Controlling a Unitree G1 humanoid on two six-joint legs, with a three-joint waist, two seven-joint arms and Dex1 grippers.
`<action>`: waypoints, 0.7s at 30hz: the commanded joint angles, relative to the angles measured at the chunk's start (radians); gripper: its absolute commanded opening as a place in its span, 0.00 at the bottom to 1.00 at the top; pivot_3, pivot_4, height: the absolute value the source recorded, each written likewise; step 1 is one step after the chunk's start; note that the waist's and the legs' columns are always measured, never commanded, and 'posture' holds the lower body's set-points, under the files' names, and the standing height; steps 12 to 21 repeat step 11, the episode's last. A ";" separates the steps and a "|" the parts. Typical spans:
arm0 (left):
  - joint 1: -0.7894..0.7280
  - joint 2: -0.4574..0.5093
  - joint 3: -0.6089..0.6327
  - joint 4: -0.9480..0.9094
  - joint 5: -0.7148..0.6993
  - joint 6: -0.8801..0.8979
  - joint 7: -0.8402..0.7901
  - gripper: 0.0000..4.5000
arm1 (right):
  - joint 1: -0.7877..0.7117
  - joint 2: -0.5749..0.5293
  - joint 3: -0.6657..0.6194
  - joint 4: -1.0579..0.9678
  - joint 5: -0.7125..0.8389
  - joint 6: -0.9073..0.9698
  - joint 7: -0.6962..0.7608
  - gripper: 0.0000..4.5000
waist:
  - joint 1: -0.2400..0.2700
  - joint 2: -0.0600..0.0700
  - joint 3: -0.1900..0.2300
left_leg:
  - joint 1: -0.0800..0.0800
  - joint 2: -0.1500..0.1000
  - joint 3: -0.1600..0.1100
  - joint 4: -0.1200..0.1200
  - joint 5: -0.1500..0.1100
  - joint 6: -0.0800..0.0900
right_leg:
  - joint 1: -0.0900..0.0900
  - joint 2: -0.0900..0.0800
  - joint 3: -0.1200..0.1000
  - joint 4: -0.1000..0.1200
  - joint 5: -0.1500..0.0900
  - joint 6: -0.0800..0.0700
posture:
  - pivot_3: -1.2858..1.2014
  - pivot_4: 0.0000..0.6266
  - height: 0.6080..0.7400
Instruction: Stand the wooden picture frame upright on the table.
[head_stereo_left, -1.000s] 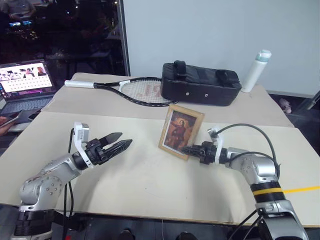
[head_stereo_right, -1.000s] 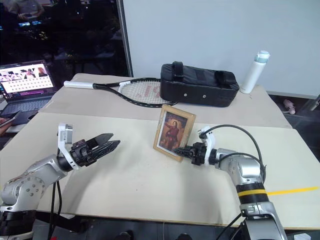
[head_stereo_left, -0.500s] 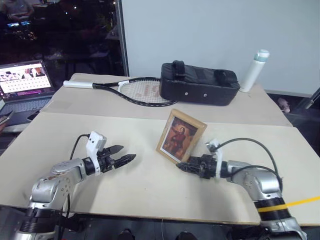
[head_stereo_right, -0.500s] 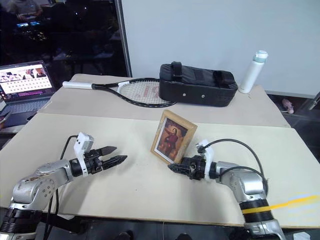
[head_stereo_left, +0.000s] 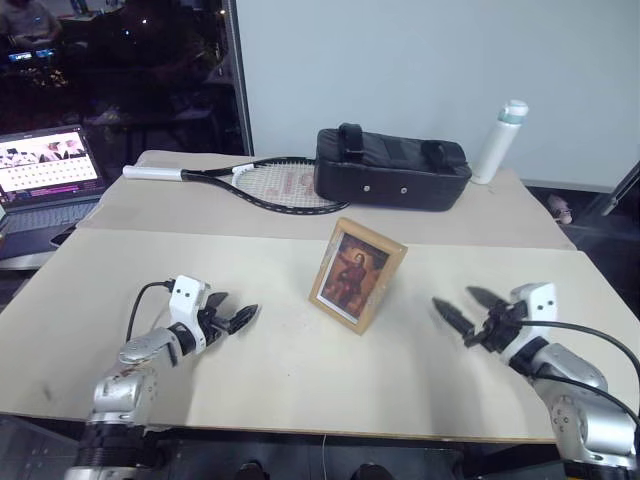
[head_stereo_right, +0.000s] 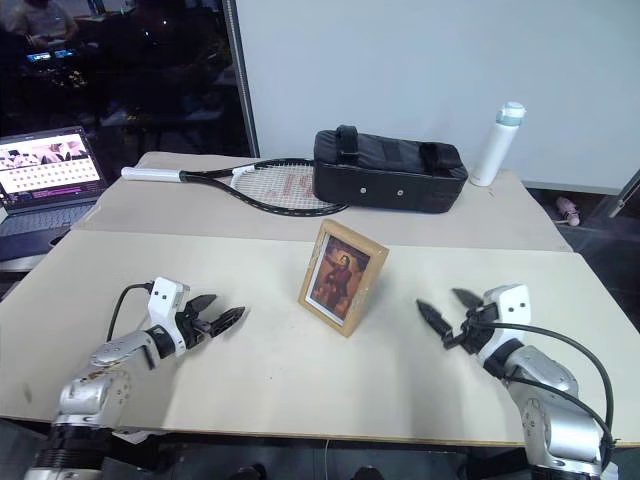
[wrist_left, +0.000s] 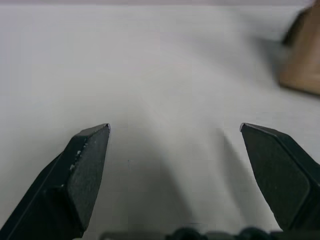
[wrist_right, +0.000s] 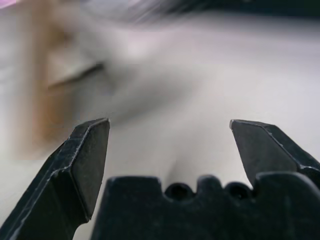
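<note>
Stretching across the left eye view, the beige surface (head_stereo_left: 290, 375) has a seam running side to side above the middle of the picture. Behind it stand a pale wall at upper right and a dark glass pane at upper left. An open laptop (head_stereo_left: 45, 180) glows at the left edge. Along the far strip of the surface lie a tennis racket (head_stereo_left: 250, 182), a black bag (head_stereo_left: 392, 180) and a white bottle (head_stereo_left: 498, 142) standing at upper right. The wooden picture frame (head_stereo_left: 357, 274) stands upright at the picture's centre, its reddish portrait facing the camera, touching neither arm.

The left end effector (head_stereo_left: 232, 315) sits at lower left, low over the surface, fingers parted and empty, pointing toward the frame but well apart from it. The right end effector (head_stereo_left: 462, 308) sits at lower right, fingers spread wide and holding nothing, pointing toward the frame with bare surface between them.

The right eye view gives the same layout.

Looking along the left wrist view, two black fingers (wrist_left: 82, 165) stand wide apart over bare surface, with a blurred wooden edge of the frame (wrist_left: 304, 65) at the upper right.

Looking along the right wrist view, the fingers (wrist_right: 82, 160) are likewise spread and empty; a blurred tan shape at the left may be the frame, though I cannot tell for certain.
</note>
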 joint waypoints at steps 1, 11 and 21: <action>-0.028 -0.026 0.003 0.012 0.039 -0.066 0.032 1.00 | 0.024 0.046 0.021 -0.036 -0.041 -0.072 -0.064 0.99 | 0.001 0.000 0.000 | 0.000 0.000 0.000 -0.001 0.000 0.000 | 0.000 0.000 0.000 0.000 0.000 0.000 | 0.52 0.24 0.77; -0.077 -0.040 0.007 0.056 0.041 -0.075 -0.010 1.00 | 0.046 0.066 0.025 0.019 -0.069 -0.151 -0.101 0.99 | 0.002 0.000 0.000 | -0.001 0.000 0.000 -0.002 0.000 0.000 | -0.001 0.000 0.000 0.000 0.000 0.000 | 0.52 0.24 0.77; -0.077 -0.040 0.007 0.056 0.041 -0.075 -0.010 1.00 | 0.046 0.066 0.025 0.019 -0.069 -0.151 -0.101 0.99 | 0.002 0.000 0.000 | -0.001 0.000 0.000 -0.002 0.000 0.000 | -0.001 0.000 0.000 0.000 0.000 0.000 | 0.52 0.24 0.77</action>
